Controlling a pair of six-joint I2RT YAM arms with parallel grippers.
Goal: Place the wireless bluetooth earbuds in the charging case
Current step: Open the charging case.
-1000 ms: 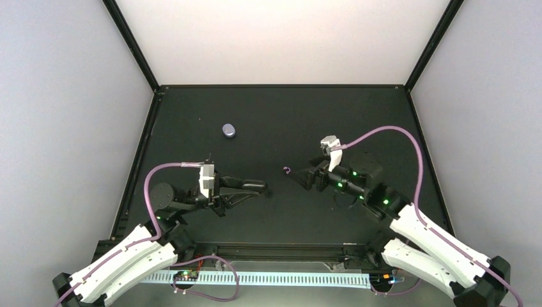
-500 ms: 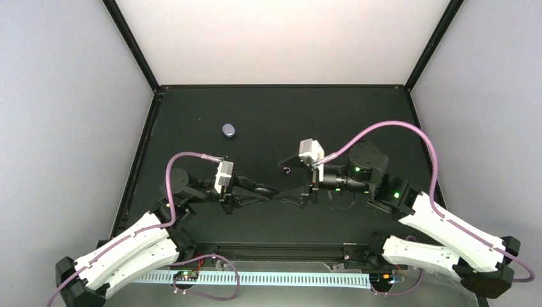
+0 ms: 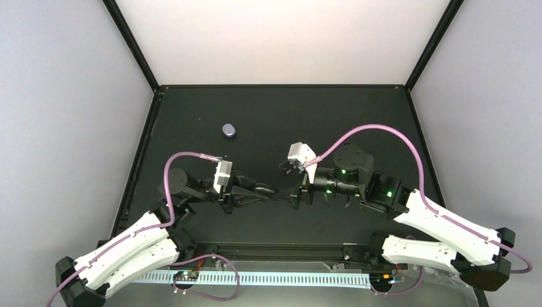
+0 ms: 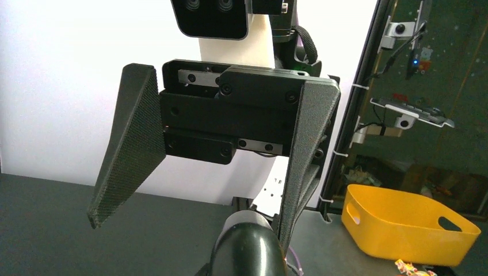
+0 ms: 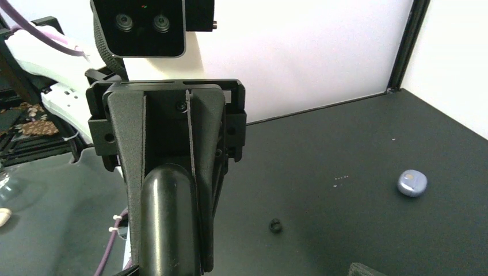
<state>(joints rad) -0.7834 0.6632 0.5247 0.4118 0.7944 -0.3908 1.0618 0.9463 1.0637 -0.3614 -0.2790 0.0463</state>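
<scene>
The lavender charging case point(image 3: 229, 130) lies shut at the far left of the black table and also shows in the right wrist view point(image 5: 412, 184). One tiny black earbud point(image 5: 275, 225) lies on the table between the case and the grippers. The other earbud is not in view. My left gripper point(image 3: 268, 193) is shut on a glossy black oval piece point(image 5: 167, 218) and points right. My right gripper point(image 4: 187, 224) faces it with jaws wide apart. The piece point(image 4: 250, 247) sits just inside the right gripper's near-side finger point(image 4: 299, 172). Both grippers meet at mid-table point(image 3: 287, 197).
White walls close the left, right and back of the table. A black frame post point(image 4: 359, 115) stands at the near right corner, with a yellow bin point(image 4: 408, 227) outside it. Purple cables loop above both wrists point(image 3: 358, 131).
My right arm has swung left and nearer, bringing its gripper up to the left gripper's tip. My left gripper has moved a little right, still holding the black piece. The case has not moved.
</scene>
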